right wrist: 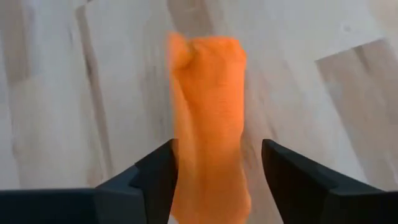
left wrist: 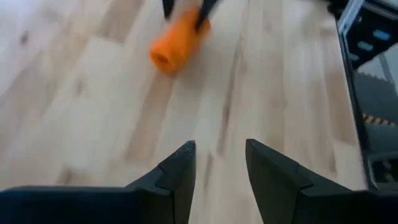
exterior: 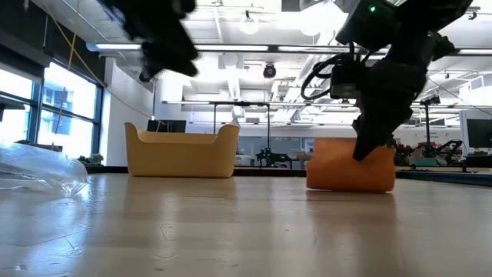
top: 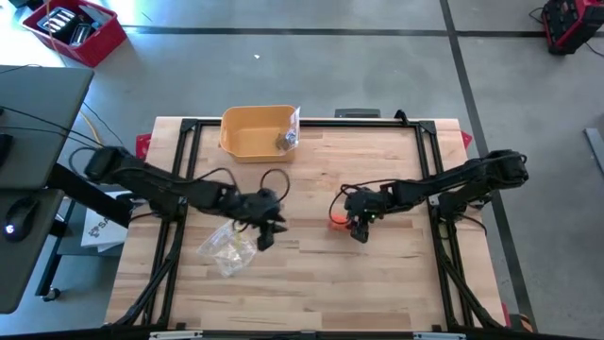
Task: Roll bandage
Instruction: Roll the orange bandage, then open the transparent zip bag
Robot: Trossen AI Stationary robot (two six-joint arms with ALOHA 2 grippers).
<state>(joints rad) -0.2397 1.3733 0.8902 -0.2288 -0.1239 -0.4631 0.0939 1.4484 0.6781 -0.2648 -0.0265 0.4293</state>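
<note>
The bandage is an orange roll (top: 336,222) lying on its side on the wooden table, right of centre; it also shows in the low view (exterior: 350,173). My right gripper (top: 360,229) slants down over it and is open, with the roll (right wrist: 208,112) between its two fingers. My left gripper (top: 267,231) is open and holds nothing. It hangs well above the table, left of the roll (left wrist: 177,38), and looks toward it. My right gripper has a finger on either side of the roll, coming from above at a slant and lying along it. One finger (right wrist: 158,171) shows right against the roll's long side (right wrist: 177,155); the other (right wrist: 292,177) stands apart. I cannot tell whether it touches. The roll rests on the table.
A crumpled clear plastic bag (top: 226,247) lies on the table below my left gripper. A yellow bin (top: 257,132) with a small wrapped item (top: 288,135) stands at the far edge. Black frame rails (top: 185,170) run along the table's sides.
</note>
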